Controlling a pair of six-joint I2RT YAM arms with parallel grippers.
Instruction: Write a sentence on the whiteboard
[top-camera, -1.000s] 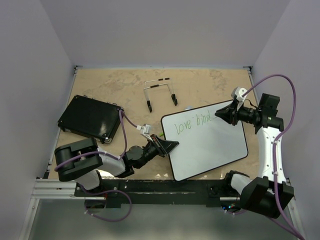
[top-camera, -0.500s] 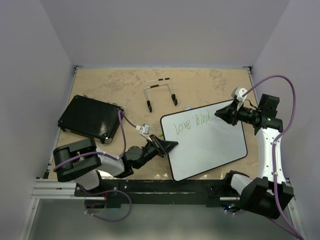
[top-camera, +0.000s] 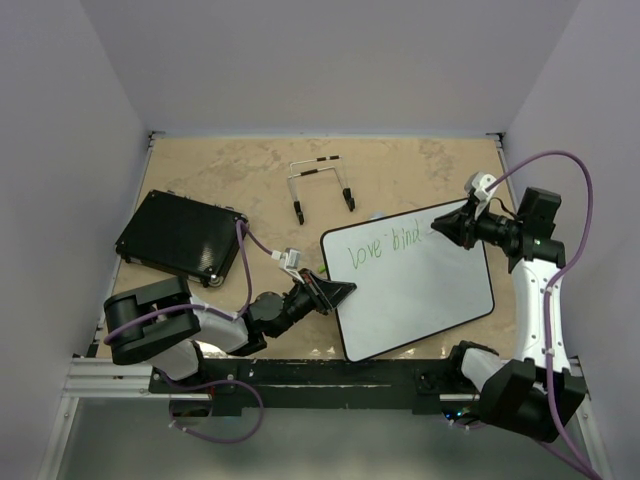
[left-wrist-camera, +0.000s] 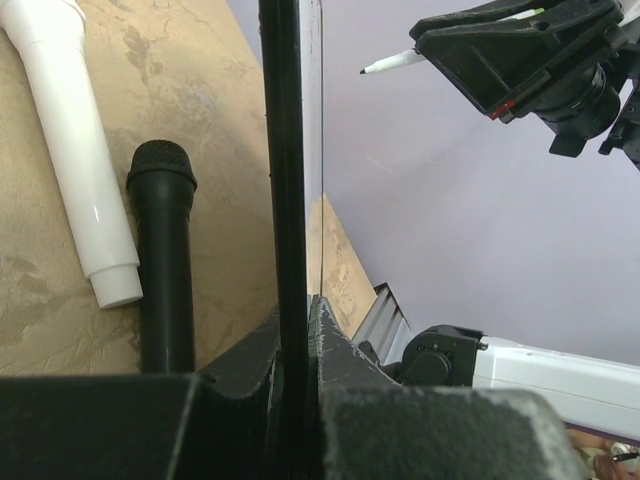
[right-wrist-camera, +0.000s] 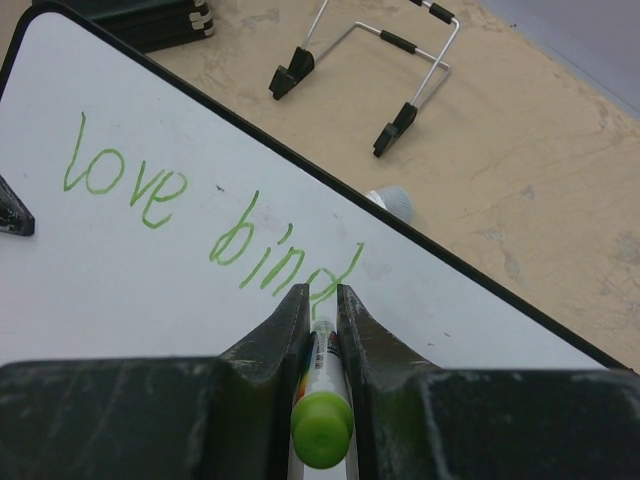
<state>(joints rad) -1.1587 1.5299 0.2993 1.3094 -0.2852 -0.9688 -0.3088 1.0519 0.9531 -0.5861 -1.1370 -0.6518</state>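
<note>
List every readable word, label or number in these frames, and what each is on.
"love": green handwriting on the whiteboard.
"bind": same green handwriting, to the right of "love" on the whiteboard.
Marker held in the right end effector: coloured print on the barrel, mostly hidden and unreadable.
Black pad and wire stand: no readable marks.

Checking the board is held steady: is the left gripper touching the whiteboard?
Touching. In the left wrist view the left gripper is clamped on the black frame of the whiteboard.
</note>
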